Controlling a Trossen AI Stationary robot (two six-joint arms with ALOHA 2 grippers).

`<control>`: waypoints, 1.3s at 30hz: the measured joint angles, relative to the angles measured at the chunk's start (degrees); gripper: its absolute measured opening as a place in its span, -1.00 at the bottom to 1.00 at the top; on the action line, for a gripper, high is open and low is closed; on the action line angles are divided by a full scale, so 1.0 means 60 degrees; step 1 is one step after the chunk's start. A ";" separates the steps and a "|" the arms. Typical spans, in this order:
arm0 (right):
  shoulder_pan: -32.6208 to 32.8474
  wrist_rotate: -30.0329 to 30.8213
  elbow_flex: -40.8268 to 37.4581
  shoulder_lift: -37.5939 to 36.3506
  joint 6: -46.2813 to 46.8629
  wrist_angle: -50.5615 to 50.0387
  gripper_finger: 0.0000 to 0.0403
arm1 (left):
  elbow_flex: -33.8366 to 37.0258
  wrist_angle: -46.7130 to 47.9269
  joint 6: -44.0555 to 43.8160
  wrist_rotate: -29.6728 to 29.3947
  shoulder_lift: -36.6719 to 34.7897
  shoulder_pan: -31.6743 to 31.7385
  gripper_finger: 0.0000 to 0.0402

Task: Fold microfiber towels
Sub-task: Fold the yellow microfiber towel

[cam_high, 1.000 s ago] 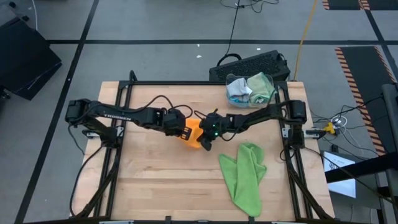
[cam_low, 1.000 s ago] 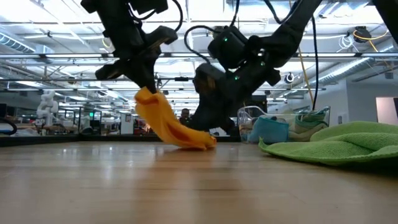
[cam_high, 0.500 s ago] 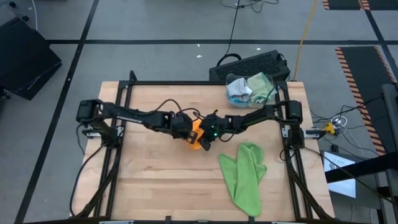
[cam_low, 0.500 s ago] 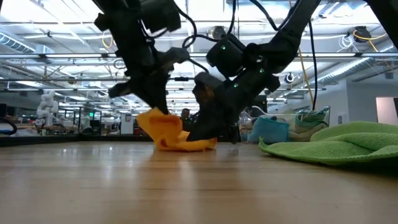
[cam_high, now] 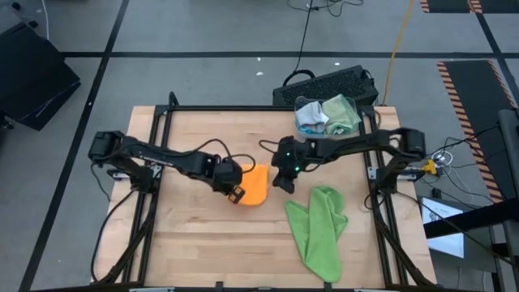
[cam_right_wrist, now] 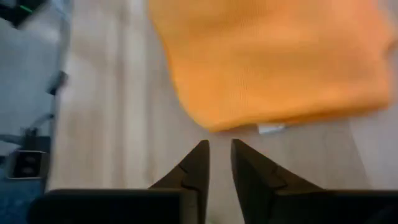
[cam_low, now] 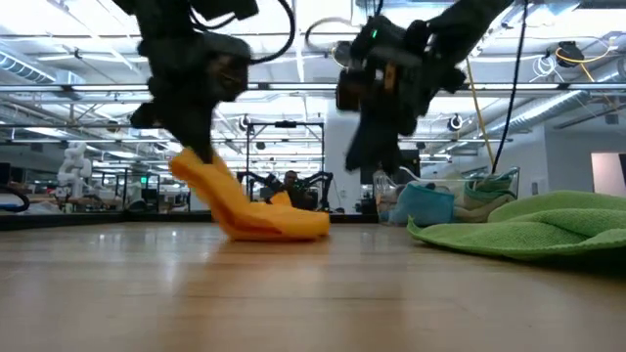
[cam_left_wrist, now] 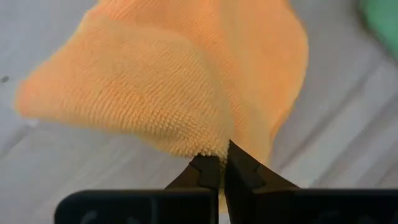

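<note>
An orange microfiber towel (cam_high: pixel 255 186) lies mid-table, its right part on the wood (cam_low: pixel 289 223) and its left end raised. My left gripper (cam_high: pixel 232 188) is shut on that raised end. My right gripper (cam_high: pixel 284 177) hovers right of the towel, above the table (cam_low: pixel 364 147). Its fingers (cam_right_wrist: pixel 200 163) are slightly open with nothing between them. The towel's white tag (cam_right_wrist: pixel 271 129) shows at the edge nearest it. A lime green towel (cam_high: pixel 319 228) lies crumpled at the near right. My left gripper pinches the orange towel's raised left edge (cam_left_wrist: pixel 207 148) between its two fingers, which come steeply from above. That end slopes up to the fingers (cam_low: pixel 192 161). The rest lies slack on the table. One layer or several, I cannot tell.
A clear container (cam_high: pixel 326 115) with folded towels stands at the table's far right. A dark keyboard-like case (cam_high: pixel 324 83) lies behind it. Bare wood spreads across the left and near parts of the table (cam_high: pixel 203 243).
My right gripper has let go of the orange towel, opened a little, risen and drawn back toward the table's right. My left gripper, still shut on the towel, has moved toward the near-left. The towel's right part now lies on the table.
</note>
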State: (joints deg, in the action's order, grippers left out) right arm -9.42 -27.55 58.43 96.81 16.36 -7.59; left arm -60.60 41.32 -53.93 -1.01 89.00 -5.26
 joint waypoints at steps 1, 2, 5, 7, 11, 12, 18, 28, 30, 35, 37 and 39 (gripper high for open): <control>0.0002 -0.0022 0.0000 -0.0200 -0.0022 0.0076 -0.65 | 0.0002 0.0261 0.0251 0.0045 -0.0087 -0.0153 -0.98; 0.0005 -0.0016 0.0009 -0.0371 0.0020 0.0118 -0.60 | 0.0015 0.0520 0.0526 0.0142 -0.0150 -0.0311 -0.98; -0.0002 -0.0021 0.0011 -0.0580 0.0561 0.0492 -0.46 | 0.0004 0.0847 0.1193 0.0195 -0.0137 -0.0851 -0.96; -0.0001 -0.0038 0.0010 -0.0545 0.1078 0.1043 -0.37 | 0.0026 0.1462 0.1845 0.0195 -0.0134 -0.1205 -0.96; 0.0073 -0.0115 0.0026 -0.0028 0.2126 0.2840 -0.27 | 0.0121 0.2496 0.2964 -0.0473 -0.0147 -0.1768 -0.98; 0.0075 -0.0190 0.0025 0.0187 0.2349 0.3165 -0.26 | 0.0199 0.2792 0.3181 -0.0849 -0.0147 -0.1904 -0.97; -0.0049 -0.0762 0.1302 0.1599 0.1521 0.3525 -0.25 | 0.0291 0.2671 0.4551 -0.2146 -0.0161 -0.2146 -0.98; -0.0985 -0.1477 0.3675 0.3901 -0.0997 0.3547 0.14 | 0.0295 0.2399 0.5496 -0.3364 -0.0161 -0.1840 -0.98; -0.1189 -0.1972 0.3817 0.4186 -0.1365 0.3942 0.25 | 0.0295 0.2427 0.5815 -0.3540 -0.0161 -0.1823 -0.97; -0.1514 -0.2925 0.4141 0.4706 -0.1145 0.4617 0.39 | 0.0295 0.2389 0.6738 -0.3744 -0.0158 -0.1729 -0.98; -0.1543 -0.2937 0.4175 0.4895 -0.1063 0.4606 0.40 | 0.0295 0.2394 0.6976 -0.3884 -0.0158 -0.1684 -0.96; -0.1547 -0.2912 0.4175 0.5013 -0.0922 0.4690 0.40 | 0.0297 0.2390 0.7237 -0.4082 -0.0158 -0.1625 -0.96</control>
State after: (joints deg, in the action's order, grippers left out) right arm -18.70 -45.01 83.48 126.88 10.83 20.55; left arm -58.81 55.66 -10.51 -25.50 88.05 -15.01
